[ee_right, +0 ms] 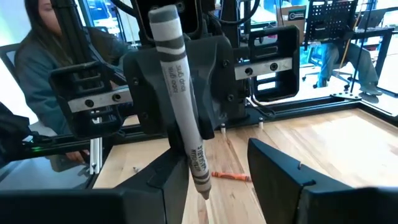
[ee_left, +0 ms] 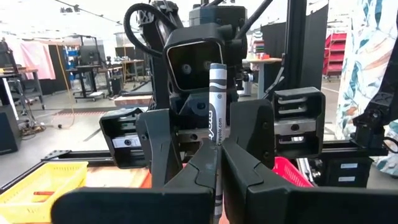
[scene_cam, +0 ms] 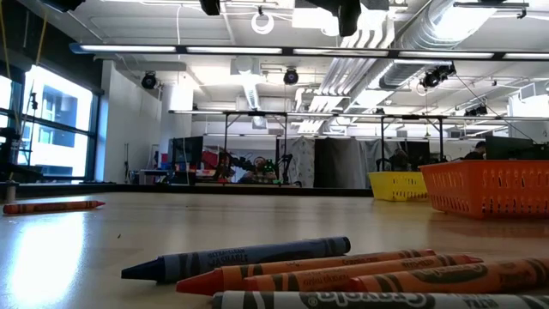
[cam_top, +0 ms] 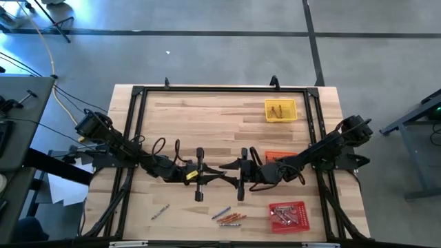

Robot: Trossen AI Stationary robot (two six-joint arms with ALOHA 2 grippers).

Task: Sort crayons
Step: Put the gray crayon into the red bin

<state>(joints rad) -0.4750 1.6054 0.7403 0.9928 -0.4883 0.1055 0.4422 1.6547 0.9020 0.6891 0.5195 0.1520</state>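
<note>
From above, the two arms meet nose to nose over the middle of the wooden table (cam_top: 207,117). The left pincer (cam_top: 215,172) and the right pincer (cam_top: 229,167) face each other, almost touching. A yellow tray (cam_top: 280,110) holding a few crayons sits toward the far right, an orange tray (cam_top: 275,156) lies partly under the right arm, and a red tray (cam_top: 288,215) with crayons is at the near right. A loose group of crayons (cam_top: 229,217) lies near the front edge, and one single crayon (cam_top: 160,211) lies apart to their left.

At table height, a blue crayon (scene_cam: 236,257) lies just behind several orange crayons (scene_cam: 343,273), with a grey crayon (scene_cam: 386,300) nearest the camera. A lone orange-red crayon (scene_cam: 51,206) rests well off to the left. The orange tray (scene_cam: 487,189) and yellow tray (scene_cam: 397,184) stand at the right.

From the left wrist, the left pincer (ee_left: 219,155) is pressed together on a grey crayon (ee_left: 216,106), held upright and pointing at the other arm's wrist.

From the right wrist, the right pincer (ee_right: 224,171) is partly open, its fingers (ee_right: 280,177) standing either side of the same grey crayon (ee_right: 180,87) without touching it. An orange crayon (ee_right: 231,177) lies on the table beyond. A person (ee_right: 43,68) sits in the background.
</note>
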